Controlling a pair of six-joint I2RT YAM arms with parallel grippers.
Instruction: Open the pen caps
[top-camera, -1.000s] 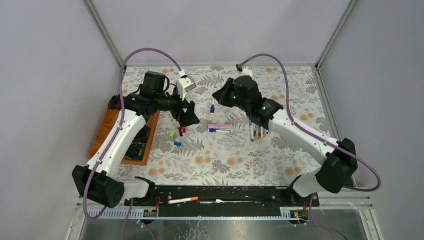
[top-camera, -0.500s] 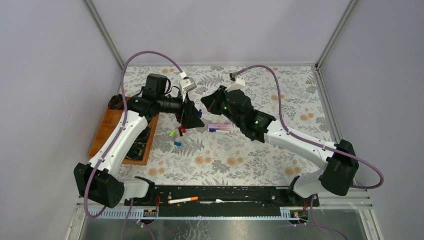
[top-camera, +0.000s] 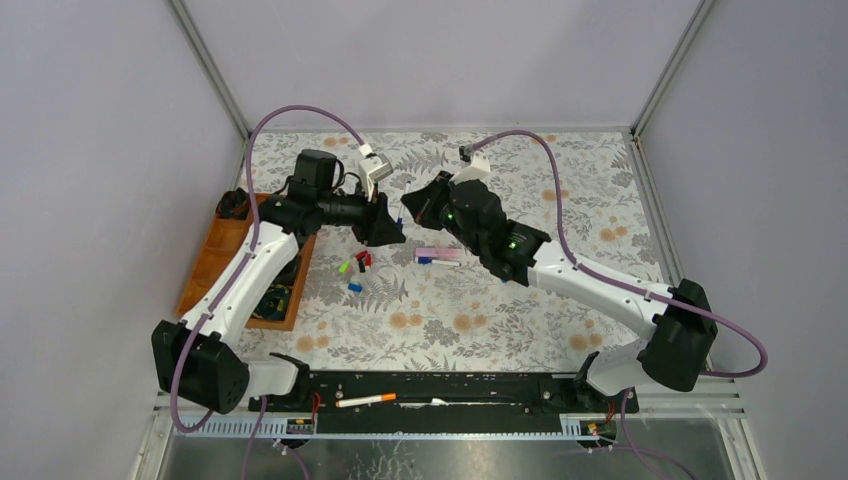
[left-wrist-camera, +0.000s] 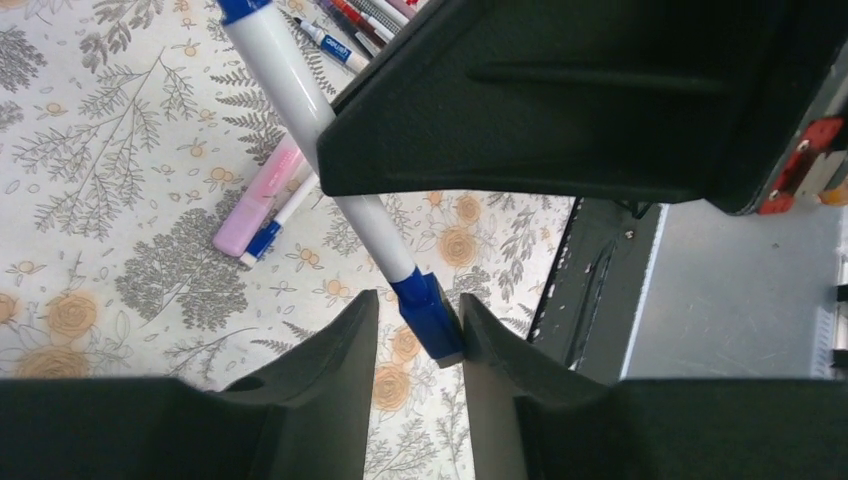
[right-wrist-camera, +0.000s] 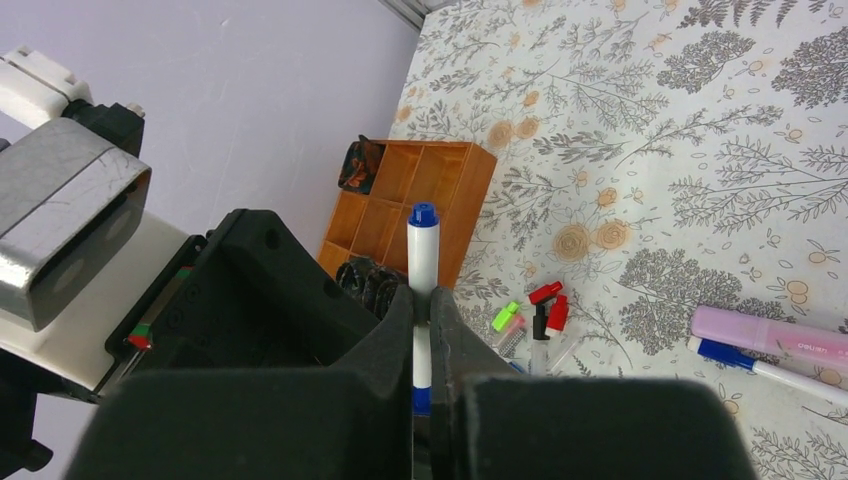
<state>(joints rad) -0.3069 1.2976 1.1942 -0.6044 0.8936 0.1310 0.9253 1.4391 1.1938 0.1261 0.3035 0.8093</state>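
The blue pen cap (left-wrist-camera: 430, 318) sat between the half-open fingers of the left hand (left-wrist-camera: 418, 305), seemingly touching only one of them, above the floral worktop (top-camera: 470, 310). The right hand (right-wrist-camera: 422, 300) was clamped tight on the pen (right-wrist-camera: 422, 250), gripping its white barrel. Loose caps (right-wrist-camera: 545, 300) and a pink highlighter (right-wrist-camera: 770, 335) lay on the worktop.
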